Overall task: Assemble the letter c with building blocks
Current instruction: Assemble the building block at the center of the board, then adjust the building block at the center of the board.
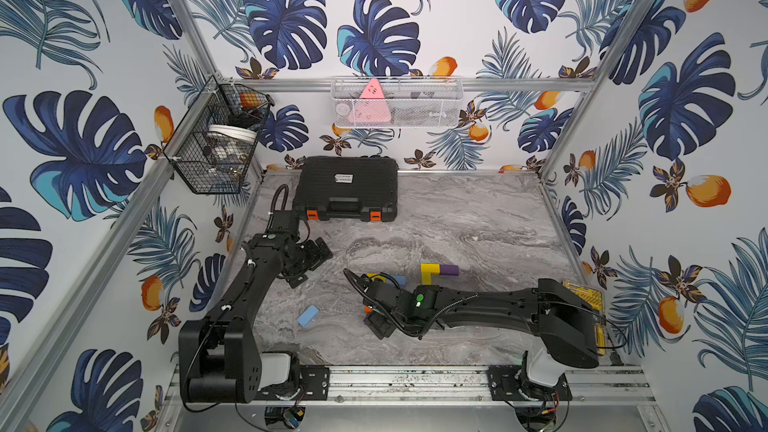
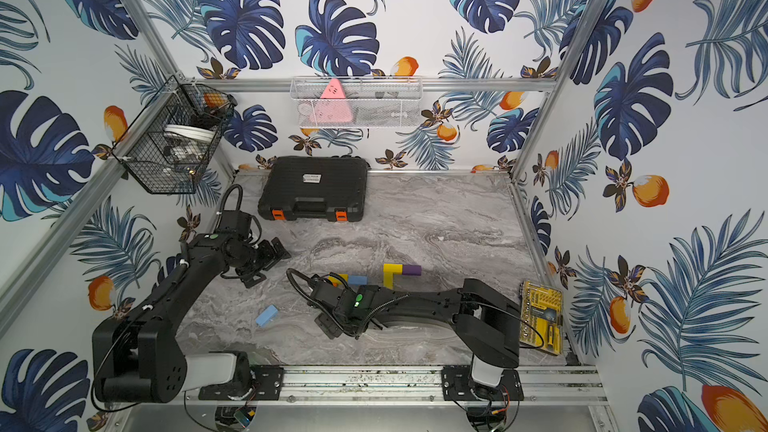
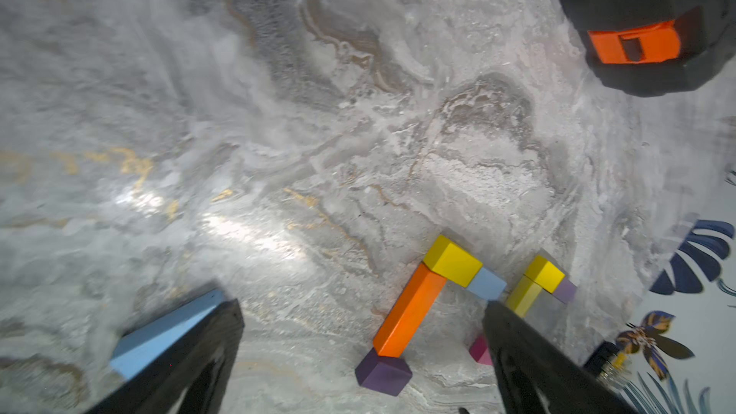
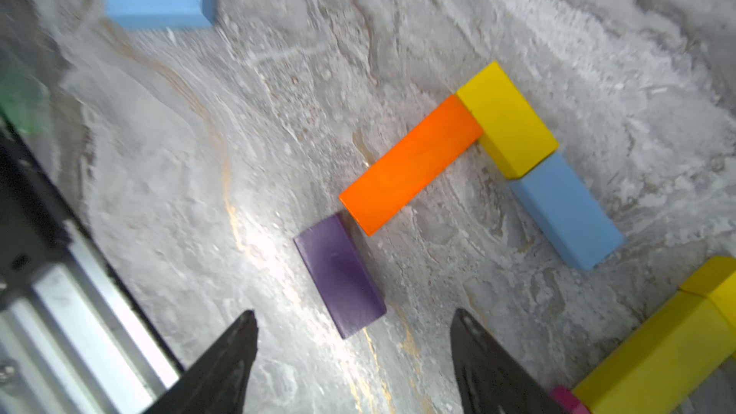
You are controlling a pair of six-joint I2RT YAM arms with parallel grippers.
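Fingers (image 4: 231, 360) of right gripper (image 4: 353, 318): stand partly spread, grip nothing, hang low over the table (image 1: 478, 222). One end of the purple block (image 4: 338, 272) lies between and below the tips; no contact visible.

Fingers (image 3: 513, 344) of left gripper (image 3: 362, 306): stand wide apart, hold nothing, hang raised at the left side of the table, near the case (image 1: 345, 189).

Main group of blocks: lies mid-table under the right wrist, largely hidden in both top views.
- Orange block (image 4: 410, 165): long, flat on the table.
- Yellow block (image 4: 506, 119): touches the far end of the orange block, at a right angle.
- Blue block (image 4: 565, 209): continues the yellow block end to end, toward the right.
- Purple block: sits at the near end of the orange block, parallel to the yellow and blue. Touching or a hair apart: cannot tell.
- Result: a bracket shape, open toward the right.

Second group: lies just right of the main group.
- Yellow pair (image 1: 429, 272): forms an L.
- Second purple block (image 1: 449, 270): touches the right side of the L's far end.
- Magenta block (image 3: 480, 350): shows partly, near the long yellow's near end.

Spare blue block (image 1: 307, 317): lies alone at near left, well apart from both groups.
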